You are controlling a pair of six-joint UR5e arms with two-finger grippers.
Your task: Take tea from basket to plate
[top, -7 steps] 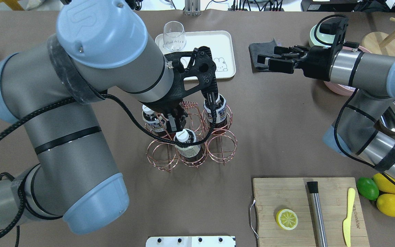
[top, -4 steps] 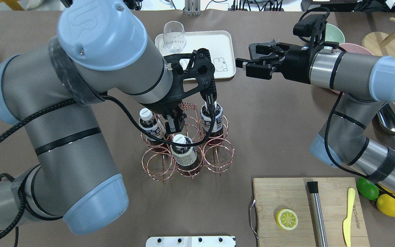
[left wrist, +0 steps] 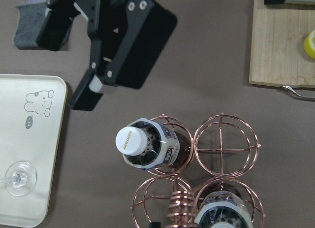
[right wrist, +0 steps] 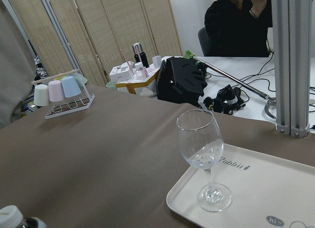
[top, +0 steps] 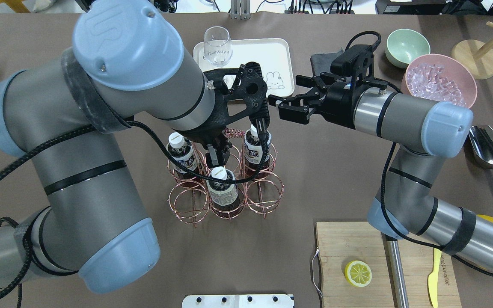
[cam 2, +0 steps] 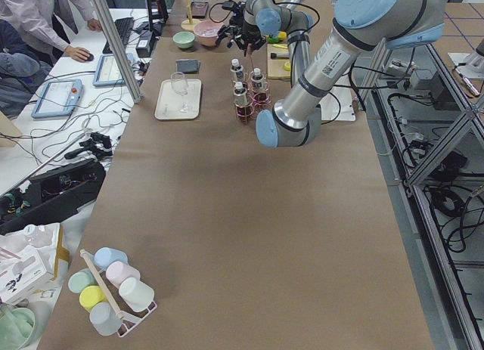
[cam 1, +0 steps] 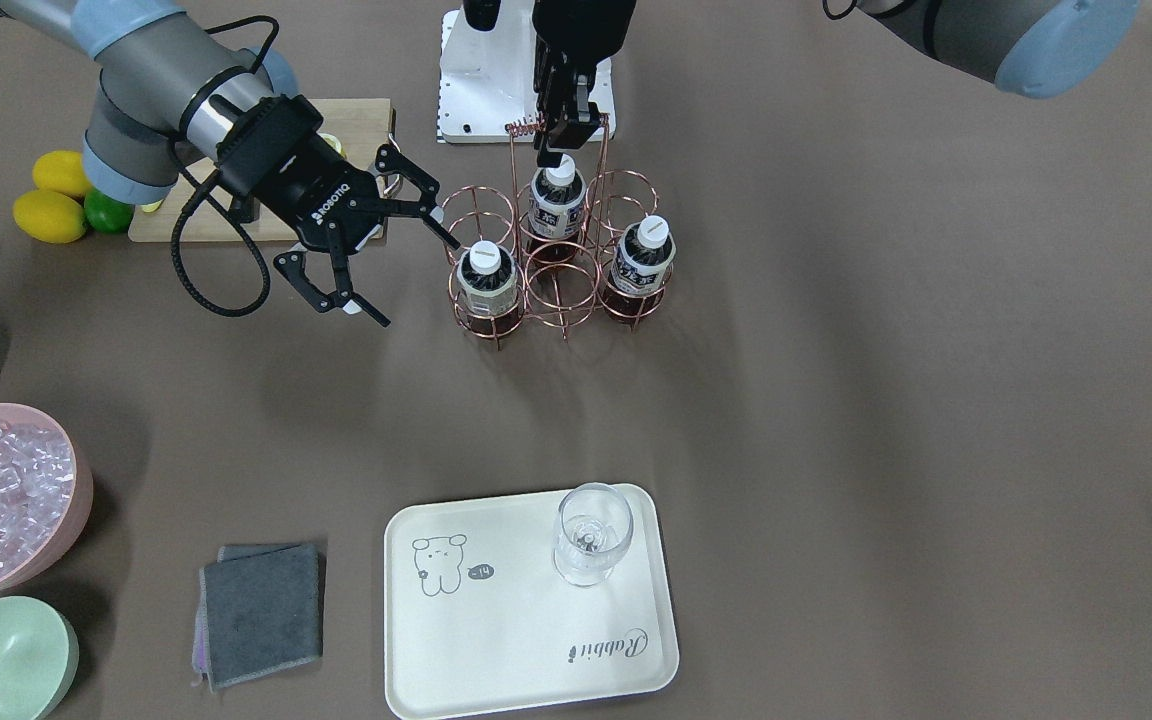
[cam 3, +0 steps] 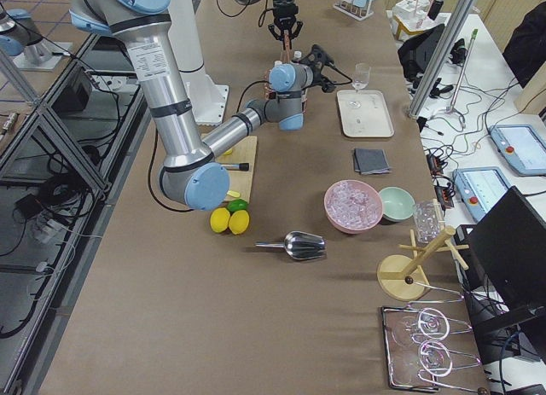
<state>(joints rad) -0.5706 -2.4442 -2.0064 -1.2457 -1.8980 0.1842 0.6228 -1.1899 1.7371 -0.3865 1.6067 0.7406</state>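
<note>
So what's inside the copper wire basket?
Three upright tea bottles, each in its own ring of the basket; three rings empty. Overhead, the left hand hides one ring, seen empty from front.

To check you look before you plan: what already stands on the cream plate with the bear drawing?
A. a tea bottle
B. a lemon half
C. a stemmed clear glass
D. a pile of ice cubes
C: a stemmed clear glass stands upright near one corner of the plate, while all three tea bottles sit in the basket.
</note>
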